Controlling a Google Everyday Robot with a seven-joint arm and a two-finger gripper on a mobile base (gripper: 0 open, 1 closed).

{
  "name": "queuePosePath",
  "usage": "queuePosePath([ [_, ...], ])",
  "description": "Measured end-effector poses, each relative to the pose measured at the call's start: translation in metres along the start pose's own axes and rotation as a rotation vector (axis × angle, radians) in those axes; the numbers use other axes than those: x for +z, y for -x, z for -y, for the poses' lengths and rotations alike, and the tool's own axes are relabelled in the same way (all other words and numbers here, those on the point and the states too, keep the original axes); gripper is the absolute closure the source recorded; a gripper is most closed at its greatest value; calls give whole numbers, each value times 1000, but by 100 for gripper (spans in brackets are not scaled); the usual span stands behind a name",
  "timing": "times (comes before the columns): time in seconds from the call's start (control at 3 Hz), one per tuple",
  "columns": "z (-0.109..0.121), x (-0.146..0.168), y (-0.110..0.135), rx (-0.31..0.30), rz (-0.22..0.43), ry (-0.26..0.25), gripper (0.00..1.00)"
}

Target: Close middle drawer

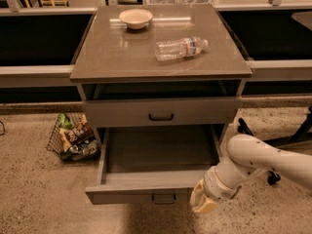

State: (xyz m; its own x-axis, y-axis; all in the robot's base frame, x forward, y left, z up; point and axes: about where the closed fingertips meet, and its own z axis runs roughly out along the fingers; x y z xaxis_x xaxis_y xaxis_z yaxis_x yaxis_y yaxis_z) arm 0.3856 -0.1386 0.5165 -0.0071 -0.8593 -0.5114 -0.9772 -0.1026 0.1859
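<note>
- Sitting pulled far out at 6 o'clock of the cabinet (pixel 229 112): the middle drawer (pixel 146 193), with its loop handle (pixel 163 198) at the centre of the front panel.
- Hovering at that drawer's front right corner, about 5 o'clock in the view: the claw (pixel 203 204). Partly open and still closing; cannot tell whether touching the panel or just beside it.
- Judged as lining up for the push; closing not yet done.
- Calling next for flat contact on the front panel, then a straight shove toward 12 o'clock. Pushing off-centre risks skewing the tray.
- Counted: two drawers, the upper drawer (pixel 161 112) shut; one bowl (pixel 135 18) and one bottle (pixel 181 48) on the tabletop (pixel 107 57); one basket (pixel 73 139) at 9 o'clock.
</note>
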Motion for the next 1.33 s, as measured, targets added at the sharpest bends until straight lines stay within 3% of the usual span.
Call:
queuePosePath([
  [0.33, 0, 1, 0, 0, -1, 1, 88],
  [0.67, 11, 20, -23, 6, -42, -5, 100],
  [1.33, 50, 60, -85, 8, -148, -41, 100],
])
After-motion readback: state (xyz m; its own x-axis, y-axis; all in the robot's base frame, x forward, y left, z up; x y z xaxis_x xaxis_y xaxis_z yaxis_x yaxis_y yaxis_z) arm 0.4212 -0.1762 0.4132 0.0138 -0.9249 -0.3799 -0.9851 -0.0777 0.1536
